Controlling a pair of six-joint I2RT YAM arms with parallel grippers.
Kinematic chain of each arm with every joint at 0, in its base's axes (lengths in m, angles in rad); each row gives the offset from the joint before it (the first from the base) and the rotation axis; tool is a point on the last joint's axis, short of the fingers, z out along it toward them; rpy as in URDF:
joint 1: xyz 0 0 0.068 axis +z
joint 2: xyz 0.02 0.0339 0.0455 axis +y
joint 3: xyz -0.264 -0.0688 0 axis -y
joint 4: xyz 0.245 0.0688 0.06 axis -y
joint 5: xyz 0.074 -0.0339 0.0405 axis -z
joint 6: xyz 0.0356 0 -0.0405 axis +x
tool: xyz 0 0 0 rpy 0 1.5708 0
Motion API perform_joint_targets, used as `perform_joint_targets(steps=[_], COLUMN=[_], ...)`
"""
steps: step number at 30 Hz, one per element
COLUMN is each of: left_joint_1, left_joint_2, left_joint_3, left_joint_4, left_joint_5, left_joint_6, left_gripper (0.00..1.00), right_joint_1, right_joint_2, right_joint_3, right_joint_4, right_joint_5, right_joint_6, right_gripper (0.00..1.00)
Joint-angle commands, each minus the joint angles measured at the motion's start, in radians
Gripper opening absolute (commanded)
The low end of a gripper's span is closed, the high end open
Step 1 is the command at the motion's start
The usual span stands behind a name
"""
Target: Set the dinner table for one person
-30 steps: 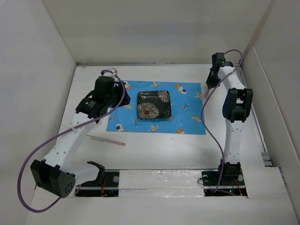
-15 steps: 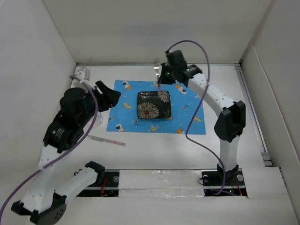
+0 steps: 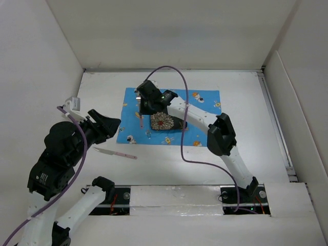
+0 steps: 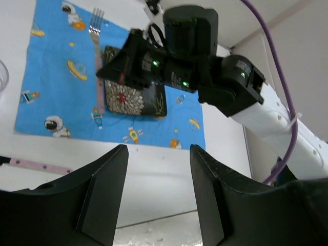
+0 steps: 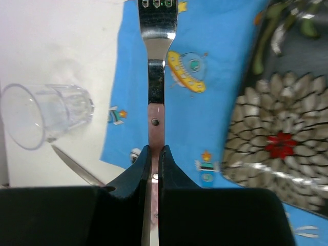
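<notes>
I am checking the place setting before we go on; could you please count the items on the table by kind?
placemat: 1
plate: 1
fork: 1
knife: 1
glass: 1
Total: 5

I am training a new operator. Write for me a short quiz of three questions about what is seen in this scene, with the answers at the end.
1. True or false: the right hand is shut on a spoon.
2. Where does the black flowered plate lie? A) on the blue placemat B) inside a bowl C) on a shelf
3. Fill in the gap: the left hand is ___ and holds nothing.

Key
1. False: it grips the fork by its pink handle.
2. A
3. open
</notes>
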Motion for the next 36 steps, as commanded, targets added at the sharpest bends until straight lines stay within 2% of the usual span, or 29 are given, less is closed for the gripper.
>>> perform_joint_targets(steps=[1, 9, 16, 22, 24, 25, 28, 31, 35, 36], left_joint_1=[-0.003, -0.003, -0.003, -0.003, -0.003, -0.012, -0.012, -0.012, -0.012, -0.012], left_joint_2=[-0.091, -0.167, -0.182, -0.191, -0.191, -0.191, -0.180, -0.168, -0.142, -0.127], left_joint_3=[-0.073, -0.067, -0.075, -0.090, -0.096, -0.096, -0.087, -0.063, 0.002, 0.038], left_joint_4=[0.011, -0.054, -0.063, -0.061, -0.061, -0.058, -0.057, -0.063, -0.074, -0.075], left_joint_5=[0.093, 0.121, 0.153, 0.152, 0.144, 0.141, 0.125, 0.090, 0.050, 0.005], left_joint_6=[-0.029, 0.020, 0.047, 0.053, 0.053, 0.053, 0.053, 0.056, 0.068, 0.071], left_gripper=[0.49, 0.50, 0.50, 0.50, 0.50, 0.50, 0.51, 0.51, 0.51, 0.51], right_joint_1=[0.040, 0.060, 0.040, 0.019, 0.019, 0.019, 0.019, 0.019, 0.029, 0.041], right_joint_2=[0.042, 0.146, 0.260, 0.297, 0.292, 0.289, 0.262, 0.228, 0.147, 0.130], right_joint_3=[0.085, 0.162, 0.286, 0.288, 0.279, 0.274, 0.251, 0.248, 0.241, 0.236], right_joint_4=[0.001, -0.030, -0.087, -0.101, -0.101, -0.098, -0.073, -0.052, -0.015, -0.006], right_joint_5=[0.125, 0.207, 0.176, 0.164, 0.155, 0.155, 0.145, 0.121, 0.093, 0.087], right_joint_6=[0.167, 0.295, 0.261, 0.218, 0.215, 0.207, 0.187, 0.152, 0.082, 0.071], right_gripper=[0.00, 0.00, 0.00, 0.01, 0.09, 0.19, 0.35, 0.44, 0.44, 0.36])
